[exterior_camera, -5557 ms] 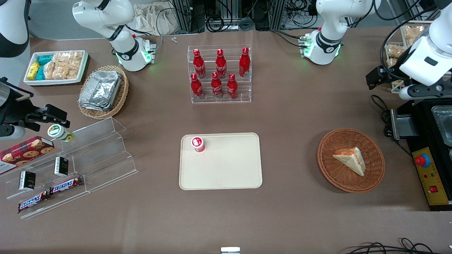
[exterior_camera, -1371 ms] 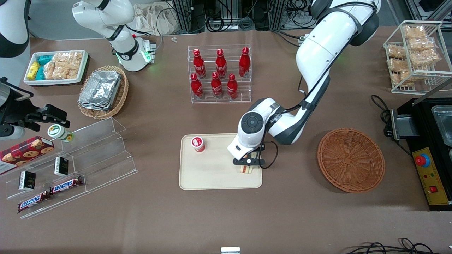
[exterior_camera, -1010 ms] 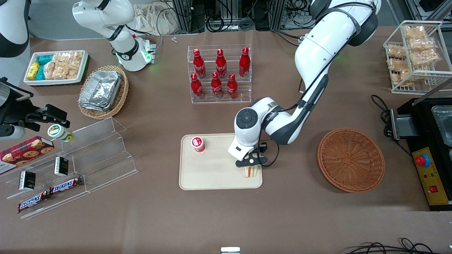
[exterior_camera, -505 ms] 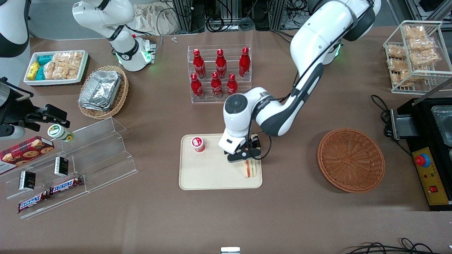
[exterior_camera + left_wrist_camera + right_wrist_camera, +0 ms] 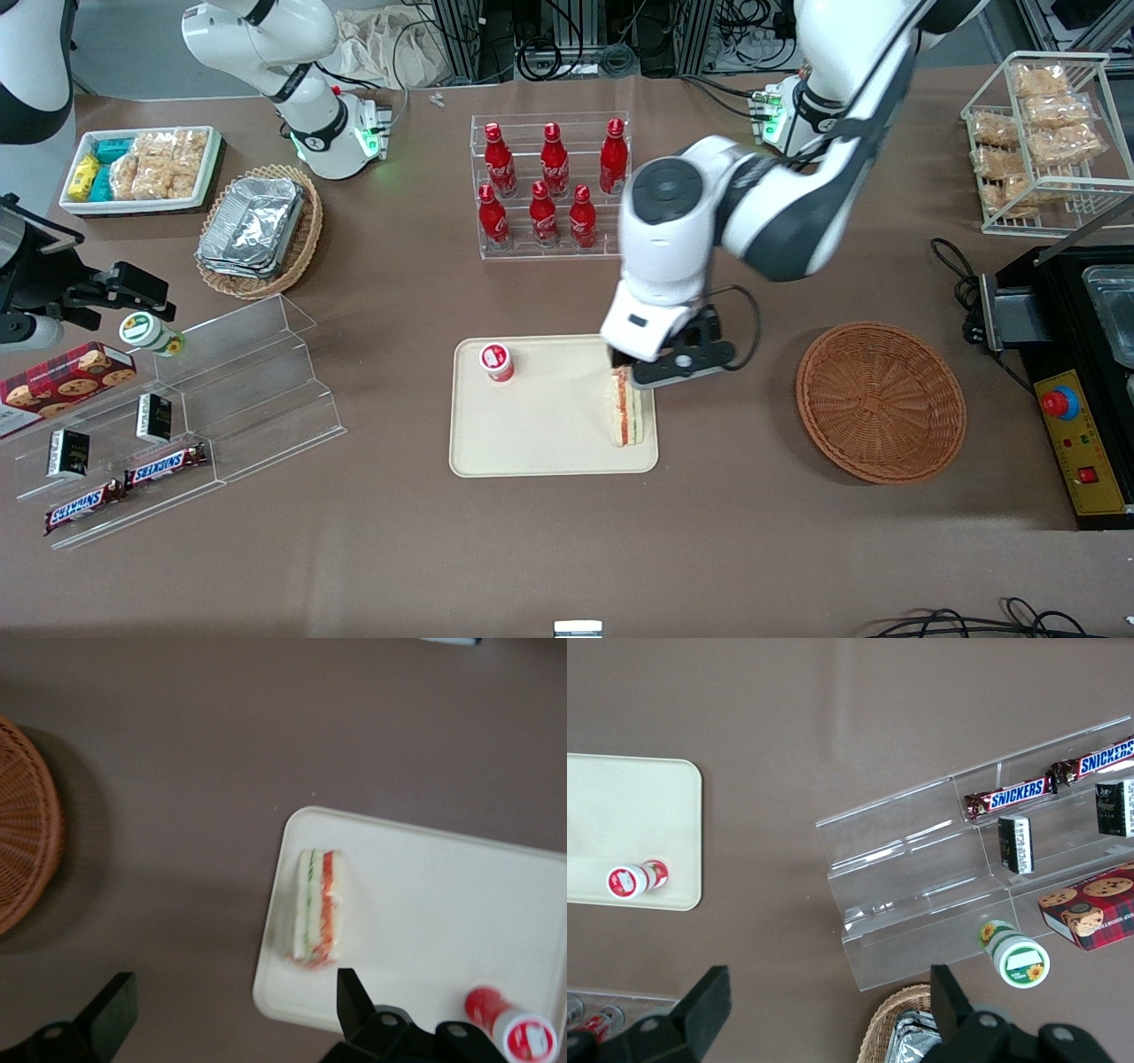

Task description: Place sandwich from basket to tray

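Note:
The sandwich point(image 5: 625, 409) stands on its edge on the cream tray point(image 5: 532, 439), at the tray's end nearest the basket, with its red and green filling stripes facing up. The reddish-brown wicker basket point(image 5: 880, 400) toward the working arm's end holds nothing. My gripper point(image 5: 666, 361) hangs high above the tray's rim beside the sandwich, open, with nothing between its fingers. In the left wrist view the sandwich point(image 5: 317, 906) lies on the tray point(image 5: 425, 930) well below the gripper point(image 5: 232, 1005), and the basket point(image 5: 22, 859) shows at the frame's edge.
A small red-capped bottle point(image 5: 497, 361) stands on the tray. A clear rack of red bottles point(image 5: 551, 186) stands farther from the camera than the tray. A clear stepped shelf point(image 5: 221, 390) lies toward the parked arm's end. A black appliance point(image 5: 1090, 354) sits beside the basket.
The gripper has let go of the sandwich, opened and risen away from the tray toward the working arm's end. The sandwich stays standing on the tray.

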{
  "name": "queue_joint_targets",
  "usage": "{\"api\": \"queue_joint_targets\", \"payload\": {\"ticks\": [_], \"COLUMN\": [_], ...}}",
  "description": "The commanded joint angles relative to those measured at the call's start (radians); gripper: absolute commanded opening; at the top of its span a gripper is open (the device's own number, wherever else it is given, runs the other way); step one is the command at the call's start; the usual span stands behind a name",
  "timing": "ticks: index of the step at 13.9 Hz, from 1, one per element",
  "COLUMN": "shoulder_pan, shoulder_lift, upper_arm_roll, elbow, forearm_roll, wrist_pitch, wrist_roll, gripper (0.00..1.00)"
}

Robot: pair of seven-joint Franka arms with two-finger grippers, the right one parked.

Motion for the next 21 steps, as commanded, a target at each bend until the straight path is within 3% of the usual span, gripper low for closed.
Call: {"api": "queue_joint_targets", "payload": {"ticks": [1,5,6,7,10,12,14,18,21], "shoulder_pan": [0.091,0.268,0.321,0.332,0.271,0.276,0.283,0.354,0.375], "shoulder_lift": [-0.091,-0.224,-0.238,-0.27,-0.375,-0.412,-0.415,-0.462,-0.462], "upper_arm_roll": [-0.003,0.002,0.011,0.061,0.297,0.371,0.356,0.212,0.184], "elbow": [-0.023,-0.024,-0.021,-0.017,-0.076,-0.107,-0.11,-0.118,-0.109], "forearm_roll": [-0.091,-0.258,-0.336,-0.386,-0.366,-0.364,-0.314,-0.309,-0.309], "wrist_pitch": [-0.104,-0.307,-0.347,-0.393,-0.444,-0.445,-0.447,-0.451,-0.454], "wrist_roll": [0.201,0.546,0.605,0.64,0.77,0.901,0.894,0.802,0.799], "gripper": [1.0,1.0,1.0,1.0,1.0,1.0,1.0,1.0,1.0]}}
